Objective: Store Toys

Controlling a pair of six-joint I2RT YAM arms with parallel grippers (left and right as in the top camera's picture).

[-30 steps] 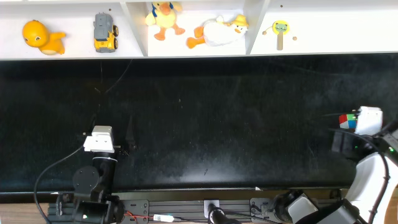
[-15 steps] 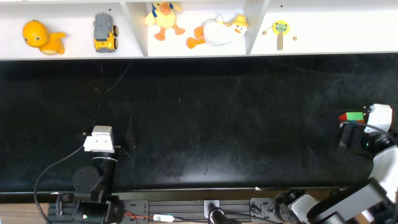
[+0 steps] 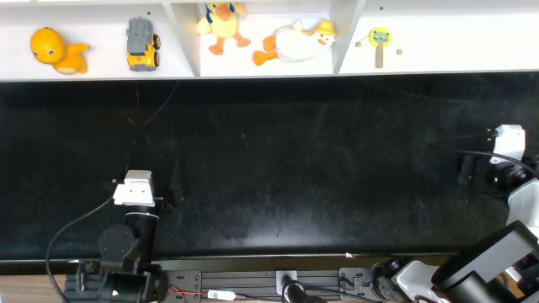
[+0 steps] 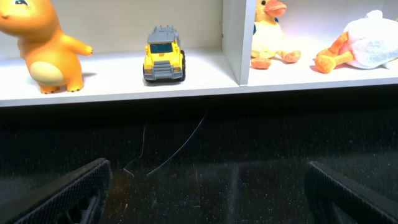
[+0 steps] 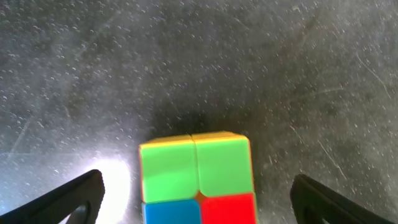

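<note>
The left gripper (image 4: 207, 171) stood in the foreground of the frame with its two dark fingers (image 4: 68, 193) spread wide apart above the black work surface (image 4: 205, 143). A white shelf (image 4: 124, 84) ran across the background. An upright white divider (image 4: 235, 37) near the centre of the frame split the shelf into two compartments. One compartment held an orange toy figure (image 4: 43, 53) and a yellow toy truck (image 4: 165, 55), standing apart, the truck nearer the divider. The other held a seated plush duck (image 4: 270, 34) and, near it, a white plush toy (image 4: 367, 43) with orange feet, lying down.
</note>
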